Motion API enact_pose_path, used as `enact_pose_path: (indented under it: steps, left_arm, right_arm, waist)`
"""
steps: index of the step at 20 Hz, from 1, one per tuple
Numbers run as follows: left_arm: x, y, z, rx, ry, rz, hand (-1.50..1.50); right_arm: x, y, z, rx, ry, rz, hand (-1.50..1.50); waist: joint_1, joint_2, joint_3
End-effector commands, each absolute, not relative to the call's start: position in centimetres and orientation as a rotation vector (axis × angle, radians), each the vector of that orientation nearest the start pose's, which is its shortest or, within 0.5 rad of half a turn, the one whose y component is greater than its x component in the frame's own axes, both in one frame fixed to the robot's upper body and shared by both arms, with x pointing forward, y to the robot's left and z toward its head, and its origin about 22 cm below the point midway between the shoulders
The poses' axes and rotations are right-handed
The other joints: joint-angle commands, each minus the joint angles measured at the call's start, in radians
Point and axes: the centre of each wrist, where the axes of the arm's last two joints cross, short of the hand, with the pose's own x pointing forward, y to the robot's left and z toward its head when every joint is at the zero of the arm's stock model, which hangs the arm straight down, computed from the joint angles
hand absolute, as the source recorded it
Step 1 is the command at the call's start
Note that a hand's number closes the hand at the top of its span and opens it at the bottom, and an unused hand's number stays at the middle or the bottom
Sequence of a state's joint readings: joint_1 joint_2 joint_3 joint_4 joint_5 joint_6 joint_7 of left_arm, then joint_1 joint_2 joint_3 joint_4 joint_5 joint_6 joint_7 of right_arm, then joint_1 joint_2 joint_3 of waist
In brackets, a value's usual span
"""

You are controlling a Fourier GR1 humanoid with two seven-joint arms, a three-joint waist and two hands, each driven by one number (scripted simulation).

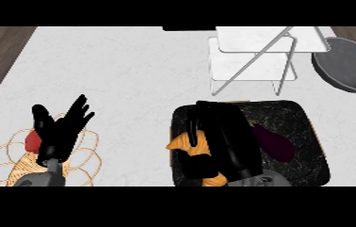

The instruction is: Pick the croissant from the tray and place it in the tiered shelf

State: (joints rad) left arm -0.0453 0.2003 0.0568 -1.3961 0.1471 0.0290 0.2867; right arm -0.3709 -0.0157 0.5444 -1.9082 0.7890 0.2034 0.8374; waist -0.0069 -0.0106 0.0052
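croissant (186, 143) lies at the left side of the dark tray (306, 146), nearest the viewer, and the right hand (226, 143) is down over it — fingers draped across the pastry's middle, thumb low by its near tip, so it looks to be closing round it, though the hand hides whether the hold is complete. an orange end pokes out to the left of the fingers and another below the hand. beside it on the tray, to the right, sits a dark purple eggplant (272, 141), apart from the croissant.

to do this step well, i judge the hand should wrap the thick middle of the pastry, not a tip, then lift straight up so it clears the tray's rim and leaves the eggplant alone.

off to the left, the left hand (61, 129) rests with straight fingers pointing up, spread, over a wire basket (87, 162) with something red (32, 140) in it.

farther back stands the white shelf (250, 63) on its thin metal legs, only a little apart from the tray — the carry should go forward and slightly right. a grey pan (339, 63) sits beyond at the right edge.
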Motion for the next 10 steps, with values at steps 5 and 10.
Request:
enact_pose_path:
  steps: [5, 10]
  left_arm:
    - [24.9, 30.8, -2.6, 0.086, -1.095, 0.068, 0.00]
    - [24.5, 28.8, -2.6, 0.094, -1.102, 0.058, 0.00]
  right_arm:
    - [18.8, -10.4, 25.2, -0.784, -1.620, 0.700, 1.50]
    - [19.1, -12.3, 28.8, -0.834, -1.635, 0.603, 1.50]
  waist:
    - [-0.006, 0.004, -0.007]
    - [-0.001, 0.004, -0.007]
